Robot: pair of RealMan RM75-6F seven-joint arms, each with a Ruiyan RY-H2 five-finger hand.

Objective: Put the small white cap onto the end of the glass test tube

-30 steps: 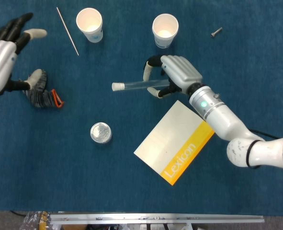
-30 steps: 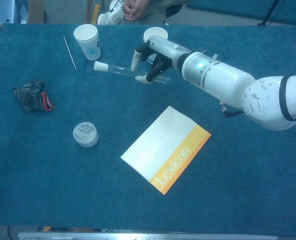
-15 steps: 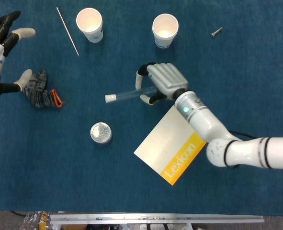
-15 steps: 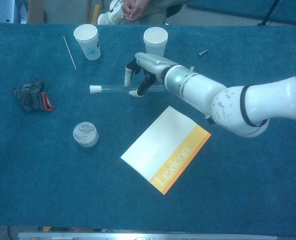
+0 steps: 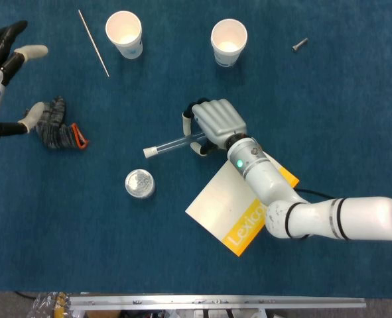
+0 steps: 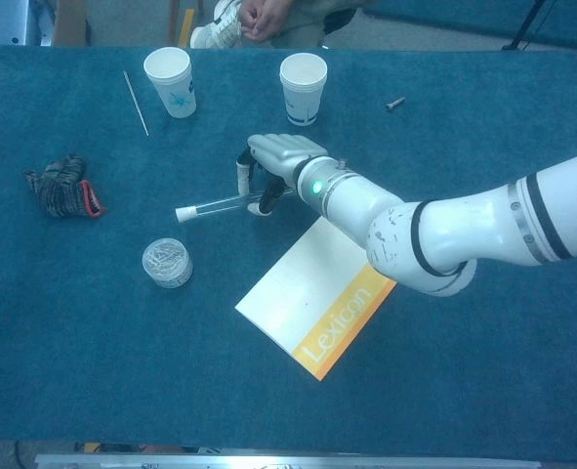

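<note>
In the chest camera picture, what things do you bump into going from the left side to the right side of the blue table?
Glove → thin stick → round tin → capped glass tube → right robot hand → screw.

Two paper cups (image 5: 124,34) (image 5: 228,42) stand along the top, a thin rod (image 5: 93,42) upper left, a screw (image 5: 300,44) upper right. A glove (image 5: 56,126) lies left, a round tin (image 5: 140,183) lower centre, a Lexicon booklet (image 5: 232,209) right of it.
</note>
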